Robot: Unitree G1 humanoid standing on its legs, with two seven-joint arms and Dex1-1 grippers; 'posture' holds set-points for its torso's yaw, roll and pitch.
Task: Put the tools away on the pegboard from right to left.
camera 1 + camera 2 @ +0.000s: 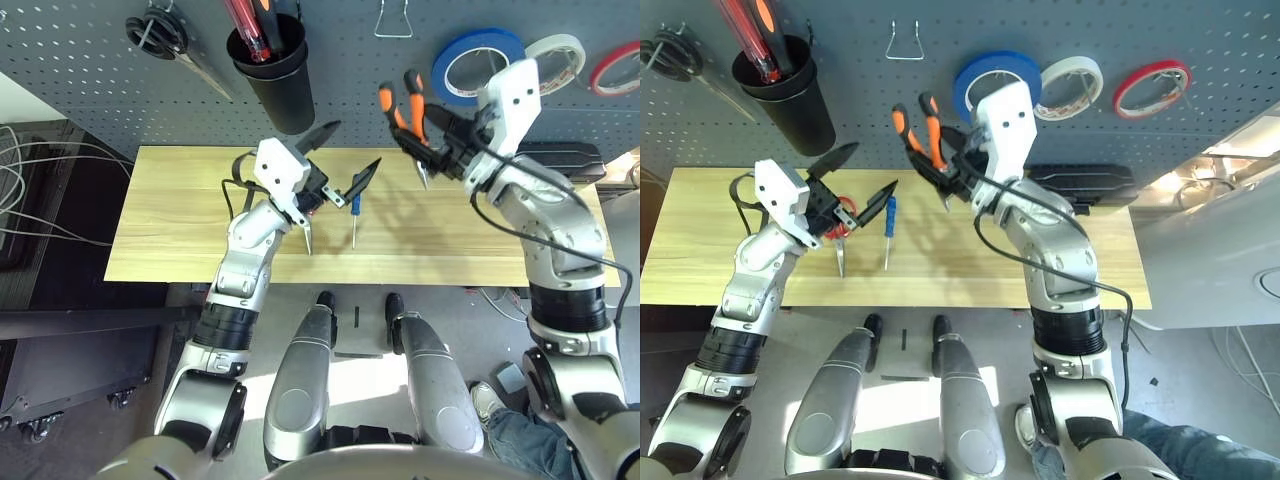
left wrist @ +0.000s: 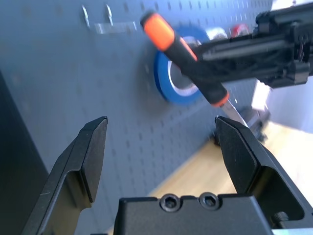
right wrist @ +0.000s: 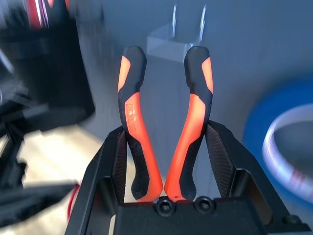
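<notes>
The blue tape roll (image 1: 482, 62) is already hung on the pegboard (image 1: 90, 90), at the right beside a white tape roll (image 1: 556, 55) and a red tape roll (image 1: 615, 68), so the step in hand is judged to be the second: stowing the needle-nose pliers (image 1: 408, 118). The right end effector (image 1: 432, 152) is clamped on the pliers low on their orange-and-black handles, the handle ends pointing up toward the board and the nose hanging below; the tool is held clear of the surface (image 1: 170, 225), near the board. A bare wire hook (image 1: 394, 20) sits on the board just left of the blue tape roll, and it is judged the likely destination; the next move calls for carrying the handles up to it and spreading them over the wire without snagging. The left end effector (image 1: 340, 160) stands with fingers wide apart, holding nothing, raised above the near-centre of the surface. The red-handled scissors (image 1: 843, 228) and the blue-handled screwdriver (image 1: 354, 212) lie on the pale wooden surface below it, awaiting their turn. A black cup (image 1: 272, 75) holding red-handled tools hangs at the board's left. Cables (image 1: 35, 190) trail off the left of the surface; grey floor lies below.
</notes>
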